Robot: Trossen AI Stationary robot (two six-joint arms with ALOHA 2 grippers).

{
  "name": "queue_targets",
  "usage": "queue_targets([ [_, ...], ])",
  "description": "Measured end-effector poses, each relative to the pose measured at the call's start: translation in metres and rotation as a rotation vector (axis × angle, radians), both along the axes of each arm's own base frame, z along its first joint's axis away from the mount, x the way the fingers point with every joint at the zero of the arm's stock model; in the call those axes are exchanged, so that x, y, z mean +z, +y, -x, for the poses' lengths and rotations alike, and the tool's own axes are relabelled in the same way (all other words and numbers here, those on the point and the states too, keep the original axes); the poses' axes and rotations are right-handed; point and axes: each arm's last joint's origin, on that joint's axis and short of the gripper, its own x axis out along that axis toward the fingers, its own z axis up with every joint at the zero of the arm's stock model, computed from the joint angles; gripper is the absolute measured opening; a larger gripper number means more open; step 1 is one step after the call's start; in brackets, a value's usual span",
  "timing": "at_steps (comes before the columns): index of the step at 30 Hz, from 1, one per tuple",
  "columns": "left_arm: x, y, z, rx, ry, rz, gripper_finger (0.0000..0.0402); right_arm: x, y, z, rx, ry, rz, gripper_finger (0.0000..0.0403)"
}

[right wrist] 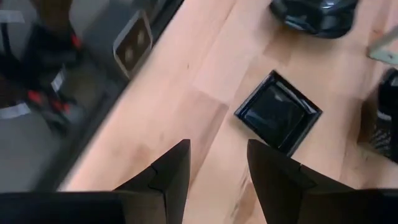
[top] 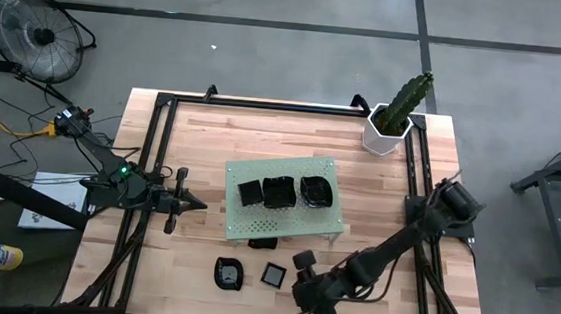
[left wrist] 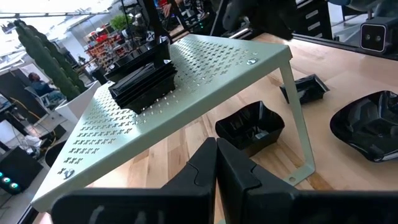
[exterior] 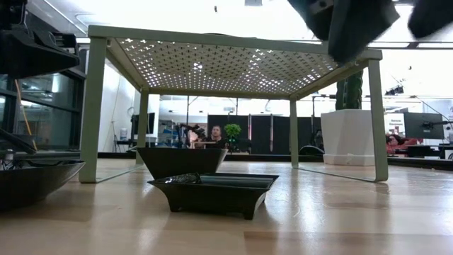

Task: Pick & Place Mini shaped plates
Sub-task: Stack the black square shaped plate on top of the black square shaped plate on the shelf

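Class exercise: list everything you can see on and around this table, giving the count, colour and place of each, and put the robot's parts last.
Perforated metal board on legs: one, pale green, table centre.
Stacks of small glossy dishes: three stacks, black, on the board.
Loose small glossy dishes: three, black; two on the table's near edge, one half under the board.
Hexagonal plant pot with cactus: one, white, far right corner.
Wooden table: one, light.
Floor fan: one, dark, floor left.
Left gripper: shut, left of the board.
Right gripper: open, beside the square dish.

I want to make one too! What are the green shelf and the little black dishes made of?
The green shelf looks like painted metal: thin, matte, punched with rows of holes. The square dish looks like glossy plastic, maybe glazed ceramic: light glints off its smooth surface.
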Motion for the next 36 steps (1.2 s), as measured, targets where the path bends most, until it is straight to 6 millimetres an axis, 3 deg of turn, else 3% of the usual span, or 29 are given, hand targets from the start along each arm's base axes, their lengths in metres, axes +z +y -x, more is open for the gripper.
queue_targets([
  [10, 0.0, 0.0, 0.0, 0.0, 0.0, 0.0, 0.0001, -0.028, -0.004, -0.013, 0.261, -0.046, 0.289, 0.0154],
  [21, 0.0, 0.0, 0.0, 0.0, 0.0, -0.008, 0.0001, -0.055, -0.014, -0.03, 0.401, -0.061, 0.392, 0.0154],
  [36, 0.0, 0.0, 0.0, -0.002, 0.002, -0.026, 0.0001, -0.065, -0.015, -0.033, 0.471, -0.076, 0.507, 0.0153],
])
